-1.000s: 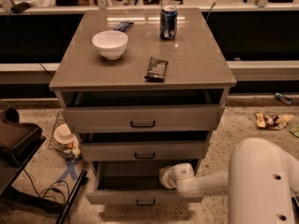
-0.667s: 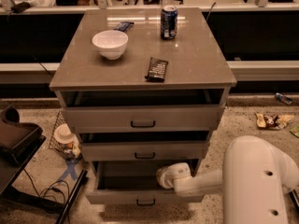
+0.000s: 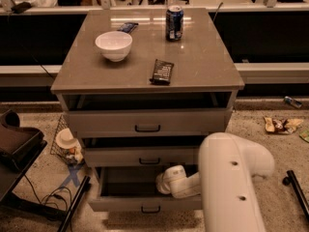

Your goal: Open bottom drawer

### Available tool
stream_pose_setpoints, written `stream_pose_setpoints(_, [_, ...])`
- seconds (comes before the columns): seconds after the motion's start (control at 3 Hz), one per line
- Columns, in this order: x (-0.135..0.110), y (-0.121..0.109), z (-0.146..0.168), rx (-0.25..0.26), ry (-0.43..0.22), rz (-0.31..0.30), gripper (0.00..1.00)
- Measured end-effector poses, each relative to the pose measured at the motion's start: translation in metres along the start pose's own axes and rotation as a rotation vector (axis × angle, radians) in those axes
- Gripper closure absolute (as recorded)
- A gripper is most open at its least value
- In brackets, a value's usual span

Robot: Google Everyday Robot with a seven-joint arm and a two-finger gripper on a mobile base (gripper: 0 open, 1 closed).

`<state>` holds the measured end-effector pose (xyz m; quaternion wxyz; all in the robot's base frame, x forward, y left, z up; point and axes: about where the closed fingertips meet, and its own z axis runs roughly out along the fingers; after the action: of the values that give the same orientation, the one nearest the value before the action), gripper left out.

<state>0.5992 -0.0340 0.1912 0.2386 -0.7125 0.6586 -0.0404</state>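
The grey cabinet (image 3: 145,81) has three flat-fronted drawers, all standing partly open. The bottom drawer (image 3: 120,203), the lowest one, has a small black bar handle (image 3: 150,210) and is pulled out, showing its dark interior. My gripper (image 3: 165,180) is at the end of the white arm (image 3: 231,178), over the right part of the bottom drawer's opening, just under the middle drawer (image 3: 111,156). Its tip is visible at the left end of the white wrist.
On the cabinet top are a white bowl (image 3: 114,45), a drink can (image 3: 174,22), a dark packet (image 3: 162,71) and a blue packet (image 3: 127,27). A wire basket (image 3: 65,146) and black stand (image 3: 14,149) sit on the floor at the left. Wrappers (image 3: 282,124) lie at the right.
The arm has swung left, and the wrist has shifted a little left over the bottom drawer. The drawer front stays about where it was.
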Motion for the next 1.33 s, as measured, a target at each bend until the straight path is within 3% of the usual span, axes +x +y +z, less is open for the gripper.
stream_pose_setpoints(0.33, [0.003, 0.019, 0.015, -0.064, 0.014, -0.033, 1.00])
stream_pose_setpoints(1.0, [0.017, 0.070, 0.020, -0.182, 0.027, -0.041, 1.00])
stream_pose_setpoints(1.33, [0.017, 0.070, 0.020, -0.182, 0.027, -0.041, 1.00])
